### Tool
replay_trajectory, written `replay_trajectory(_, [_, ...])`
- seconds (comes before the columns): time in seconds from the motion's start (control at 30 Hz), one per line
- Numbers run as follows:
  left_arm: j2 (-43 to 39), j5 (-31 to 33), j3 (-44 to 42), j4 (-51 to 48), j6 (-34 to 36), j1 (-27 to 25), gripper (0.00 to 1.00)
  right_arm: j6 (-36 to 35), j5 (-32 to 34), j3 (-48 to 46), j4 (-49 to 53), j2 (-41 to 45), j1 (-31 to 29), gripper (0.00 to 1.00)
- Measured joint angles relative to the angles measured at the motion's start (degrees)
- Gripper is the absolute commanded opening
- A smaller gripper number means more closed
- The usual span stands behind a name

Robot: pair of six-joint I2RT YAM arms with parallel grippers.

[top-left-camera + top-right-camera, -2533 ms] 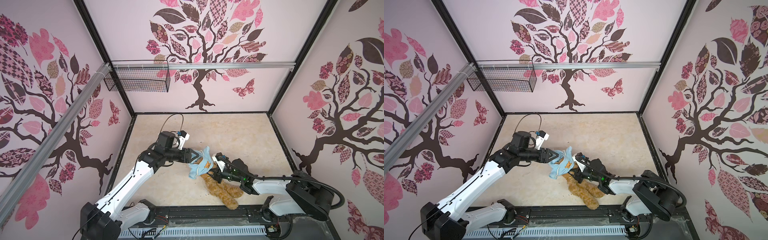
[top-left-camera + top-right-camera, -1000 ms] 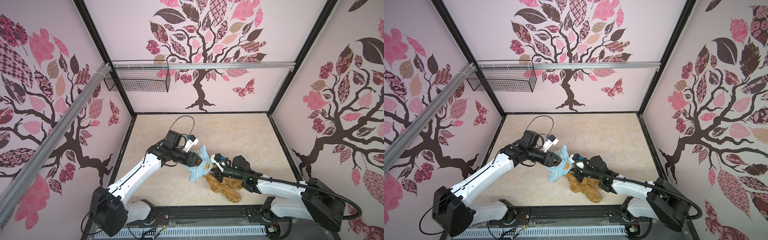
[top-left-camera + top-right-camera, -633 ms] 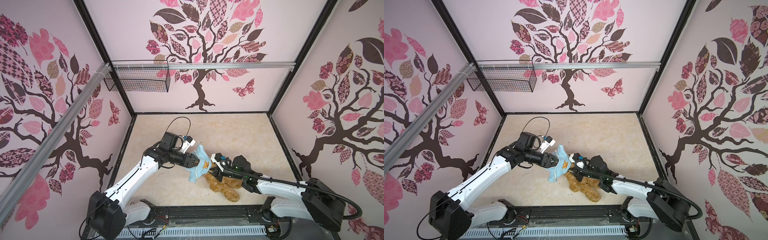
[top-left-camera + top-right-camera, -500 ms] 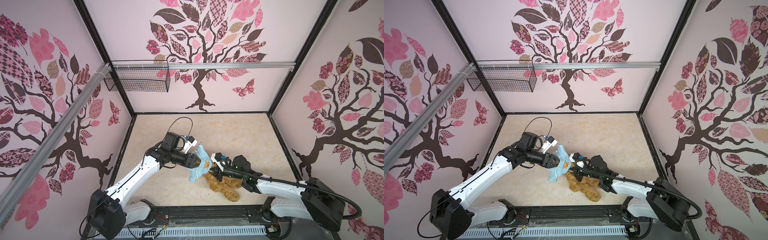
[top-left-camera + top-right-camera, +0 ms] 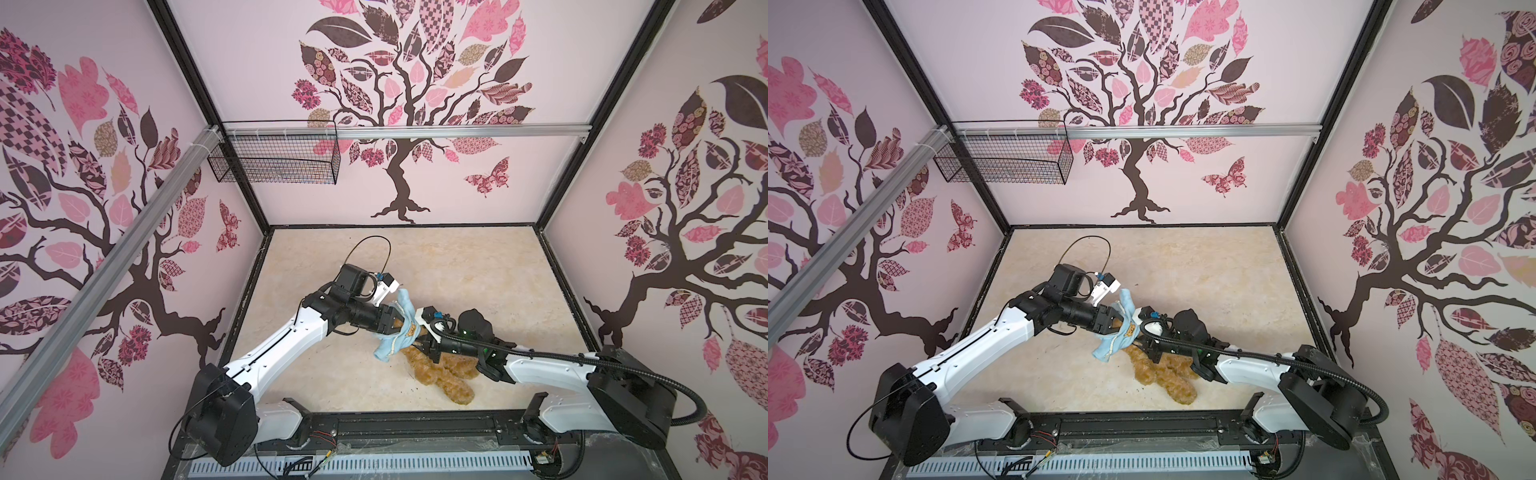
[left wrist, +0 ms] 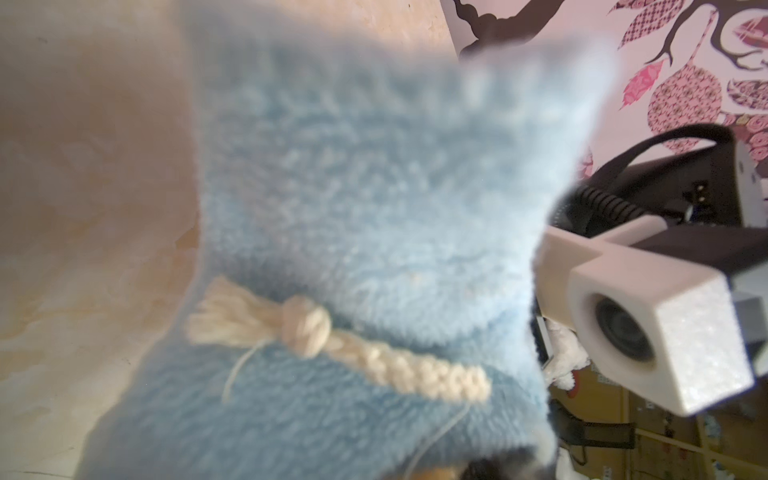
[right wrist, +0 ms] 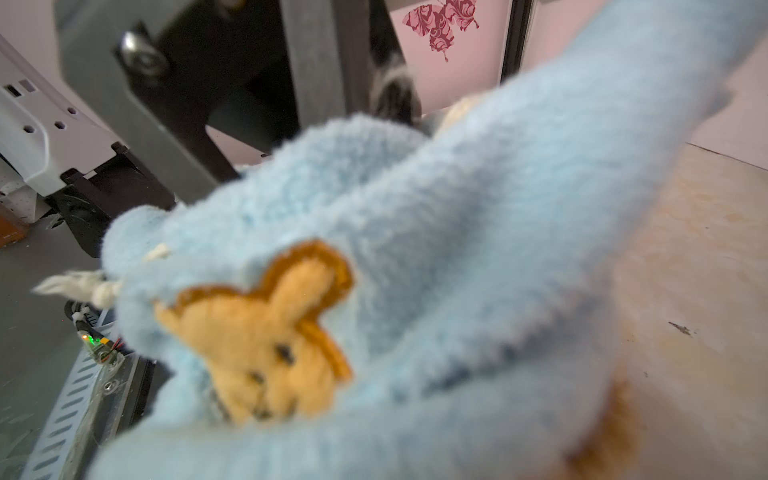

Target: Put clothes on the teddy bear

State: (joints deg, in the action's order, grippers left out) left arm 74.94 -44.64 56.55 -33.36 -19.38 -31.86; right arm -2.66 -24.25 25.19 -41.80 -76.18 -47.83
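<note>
The beige table (image 5: 457, 266) lies under both grippers. The two arms reach in from opposite sides, and their tips come near each other over its front half.

The teddy bear (image 5: 440, 370) lies on the table just below and in front of the right gripper (image 5: 424, 348), under that arm's wrist, with its legs stretched away from both grippers toward the front rail. Its head end is hidden under the shirt.

The light blue shirt (image 5: 397, 332) sits between the two grippers, bunched and partly raised off the table. One end stands up past the left gripper (image 5: 392, 323) and the other hangs down to the table below it. Both sets of fingers show partly apart at the shirt in both top views, but fleece fills both wrist views, so I cannot tell whether either gripper is clamped on the cloth.

The orange bear-face emblem (image 7: 257, 332) faces the right gripper. A cream knotted cord (image 6: 332, 345) runs across the shirt on the left gripper's side.
</note>
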Motion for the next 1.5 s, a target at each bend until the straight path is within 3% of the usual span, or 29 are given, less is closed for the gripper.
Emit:
replay_trajectory(0.17, [0.1, 0.4, 0.0, -0.3, 1.3, 0.2, 0.17, -0.8, 0.4, 0.7, -0.6, -1.7, 0.0, 0.28])
replay_trajectory(0.27, [0.2, 0.7, 0.1, -0.9, 3.0, 0.4, 0.01, -1.1, 1.5, 0.7, -0.4, -1.9, -0.1, 0.39])
replay_trajectory(0.37, [-0.2, 1.7, 0.1, -1.0, 4.9, 0.5, 0.0, 0.3, 3.2, 0.7, 0.2, -1.9, -0.2, 0.65])
replay_trajectory(0.47, [-1.6, 3.7, 0.1, -1.5, 7.2, 0.7, 0.0, 2.2, 5.1, 0.8, 1.3, -1.0, 0.0, 0.84])
replay_trajectory(0.67, [-6.3, 8.2, 0.1, -1.7, 13.6, 2.4, 0.0, 8.3, 5.3, -0.1, 12.2, 9.2, 3.9, 0.93])
replay_trajectory(0.8, [-10.3, 9.3, -1.0, 2.0, 18.9, 2.6, 0.0, 10.7, 2.9, 0.2, 22.1, 18.9, 6.8, 0.92])
replay_trajectory(0.93, [-14.9, 10.1, -4.5, 7.0, 24.5, 2.6, 0.0, 13.4, -1.1, 6.7, 31.9, 22.5, 7.0, 0.82])
replay_trajectory(1.2, [-17.9, 11.3, -8.9, 11.2, 31.8, 2.3, 0.0, 21.1, -12.3, 24.5, 38.7, 13.6, 8.5, 0.44])
replay_trajectory(1.5, [-18.2, 11.7, -9.8, 12.9, 33.4, 1.4, 0.0, 24.7, -15.2, 31.6, 42.6, 3.2, 8.5, 0.34])
